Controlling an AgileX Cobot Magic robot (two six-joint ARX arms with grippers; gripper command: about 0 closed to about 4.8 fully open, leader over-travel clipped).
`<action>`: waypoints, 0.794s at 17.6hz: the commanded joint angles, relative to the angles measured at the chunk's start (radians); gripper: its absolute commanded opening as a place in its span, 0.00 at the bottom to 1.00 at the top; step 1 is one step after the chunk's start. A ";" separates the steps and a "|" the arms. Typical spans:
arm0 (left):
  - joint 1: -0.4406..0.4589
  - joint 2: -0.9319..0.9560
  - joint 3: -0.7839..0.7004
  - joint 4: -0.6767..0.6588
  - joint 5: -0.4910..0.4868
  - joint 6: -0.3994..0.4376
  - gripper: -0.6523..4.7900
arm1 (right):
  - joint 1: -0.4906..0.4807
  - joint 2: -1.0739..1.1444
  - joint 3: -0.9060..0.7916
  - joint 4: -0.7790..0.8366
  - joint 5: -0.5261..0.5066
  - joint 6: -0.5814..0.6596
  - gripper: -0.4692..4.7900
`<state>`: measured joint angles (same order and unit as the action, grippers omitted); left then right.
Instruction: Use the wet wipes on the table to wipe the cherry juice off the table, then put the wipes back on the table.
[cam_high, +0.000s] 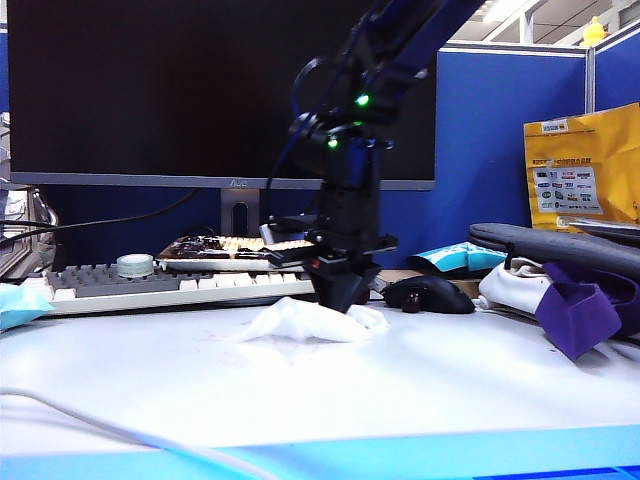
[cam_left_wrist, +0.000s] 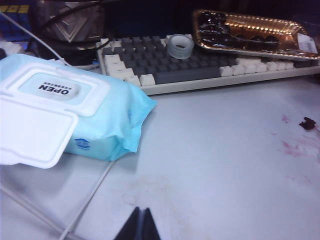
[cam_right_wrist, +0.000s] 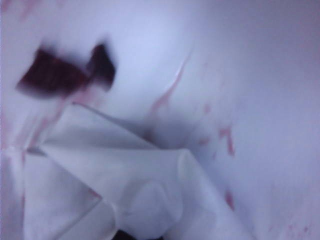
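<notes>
Exterior view, centre of frame: right gripper (cam_high: 340, 296) clamped on the wrinkled white wet wipe (cam_high: 300, 322), pressed down onto the wide white table (cam_high: 420, 390) in front of the keyboard. Wiping step under way. Right wrist view: pink-red cherry juice smears (cam_right_wrist: 165, 97) and dark pulp bit (cam_right_wrist: 55, 75) just beyond the wipe. Next: dragging across those stains. Left gripper (cam_left_wrist: 140, 226) pinched closed, low in its own view, idle.
</notes>
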<state>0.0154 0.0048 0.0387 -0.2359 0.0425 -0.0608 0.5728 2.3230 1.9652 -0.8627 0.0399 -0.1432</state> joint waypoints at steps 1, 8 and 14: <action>0.000 -0.003 -0.006 -0.010 0.003 0.000 0.11 | -0.001 0.081 0.151 -0.193 -0.217 0.003 0.08; 0.000 -0.003 -0.006 -0.010 0.003 0.000 0.11 | 0.045 0.088 0.163 -0.383 -0.118 0.009 0.08; 0.000 -0.003 -0.006 -0.010 0.003 0.000 0.11 | -0.051 0.110 0.163 -0.146 -0.101 0.163 0.08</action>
<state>0.0154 0.0048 0.0387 -0.2356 0.0429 -0.0608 0.5186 2.4119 2.1368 -1.0393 0.0013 0.0113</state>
